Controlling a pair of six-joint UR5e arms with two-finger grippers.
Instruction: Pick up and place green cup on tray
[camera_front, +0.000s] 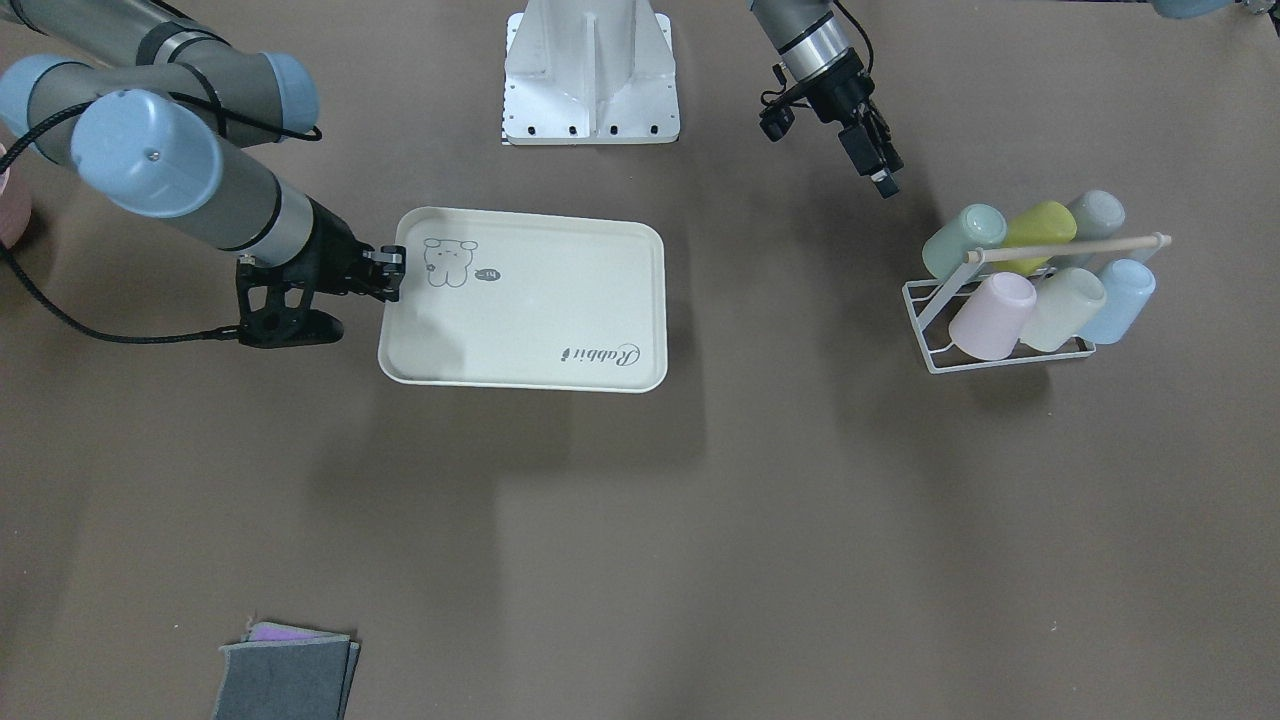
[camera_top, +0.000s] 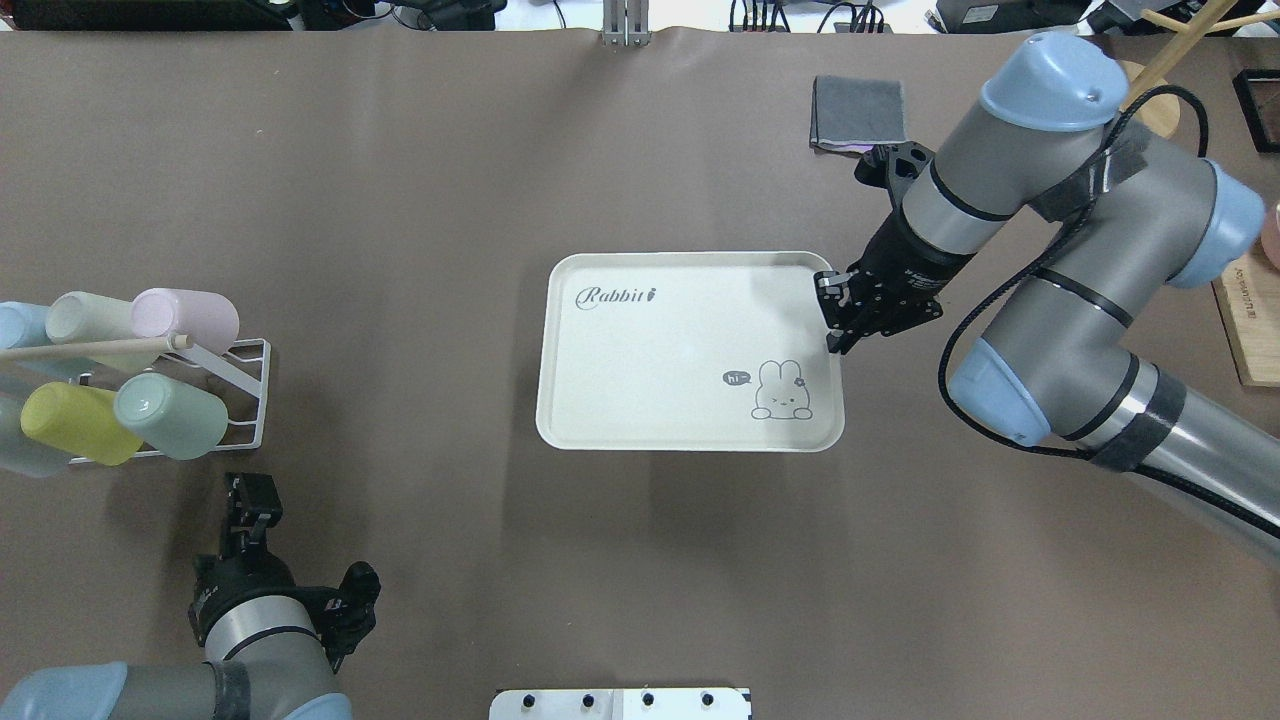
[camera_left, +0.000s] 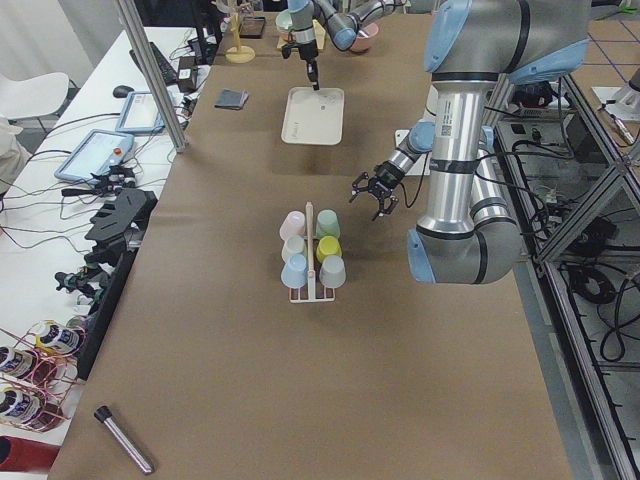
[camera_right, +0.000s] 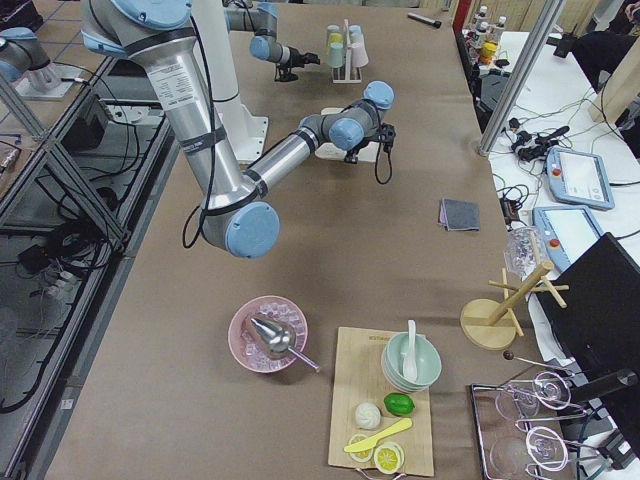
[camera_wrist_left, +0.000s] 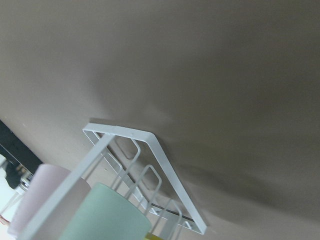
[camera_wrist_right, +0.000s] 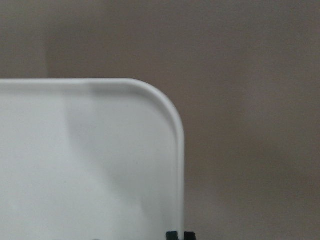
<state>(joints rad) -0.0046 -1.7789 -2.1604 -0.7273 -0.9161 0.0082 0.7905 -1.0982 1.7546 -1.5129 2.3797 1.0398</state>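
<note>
1. Overhead exterior showed us the green cup (camera_top: 170, 415) lying on the white rack (camera_top: 265, 395), beside a yellow cup (camera_top: 75, 425).
2. We saw the left claw (camera_top: 252, 488) spread, near the rack.
3. We saw the right claw (camera_top: 832, 335) pinching the tray (camera_top: 650, 340) by its rim, well apart from the rack.

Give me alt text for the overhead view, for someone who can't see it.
The green cup sits on a white rack at the view's left edge among other pastel cups, with the left gripper open just short of it. The bare tray sits mid-view, the right gripper gripping its right rim.
</note>
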